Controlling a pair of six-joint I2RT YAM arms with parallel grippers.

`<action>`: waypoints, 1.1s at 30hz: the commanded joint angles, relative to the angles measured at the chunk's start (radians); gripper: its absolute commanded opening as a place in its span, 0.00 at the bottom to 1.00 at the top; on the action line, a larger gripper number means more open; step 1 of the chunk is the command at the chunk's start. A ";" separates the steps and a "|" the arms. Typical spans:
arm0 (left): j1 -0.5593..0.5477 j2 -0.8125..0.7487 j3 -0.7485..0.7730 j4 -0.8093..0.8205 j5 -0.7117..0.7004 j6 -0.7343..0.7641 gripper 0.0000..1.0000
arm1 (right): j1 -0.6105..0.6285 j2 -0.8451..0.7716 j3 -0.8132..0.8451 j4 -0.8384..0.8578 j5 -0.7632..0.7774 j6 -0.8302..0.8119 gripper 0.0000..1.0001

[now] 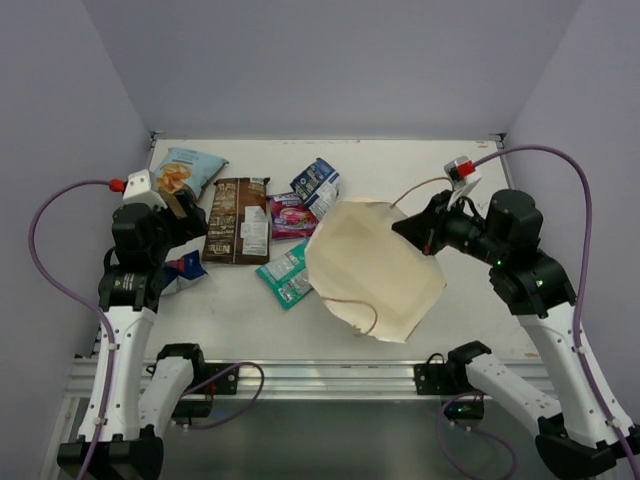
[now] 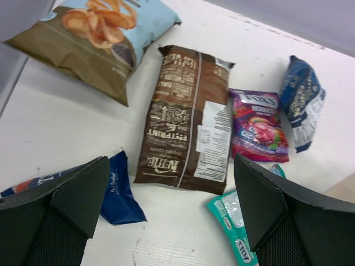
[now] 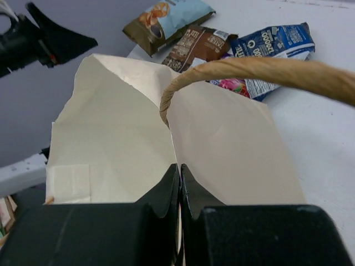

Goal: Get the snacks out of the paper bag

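The beige paper bag [image 1: 375, 265] lies tilted at the table's middle. My right gripper [image 3: 178, 166] is shut on the bag's edge [image 3: 122, 127], with a cord handle [image 3: 249, 69] looping above. Left of the bag, several snacks lie on the table: a light blue-and-tan chip bag [image 2: 100, 33], a long dark brown packet [image 2: 188, 116], a magenta one [image 2: 258, 124], a blue-and-white one [image 2: 302, 100], a teal one [image 2: 233, 221] and a dark blue one [image 2: 113, 194]. My left gripper [image 2: 171, 166] hangs open above them, holding nothing. The bag's inside is partly visible.
The table's left edge and the grey side wall [image 1: 60, 120] run close beside the chip bag [image 1: 185, 168]. The back wall [image 1: 330, 60] rises behind the table. A metal rail [image 1: 320, 378] with the arm bases runs along the front edge.
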 commanded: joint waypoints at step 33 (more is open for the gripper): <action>-0.077 -0.007 0.241 -0.257 0.131 0.129 1.00 | -0.496 0.384 0.047 0.176 0.216 0.384 0.02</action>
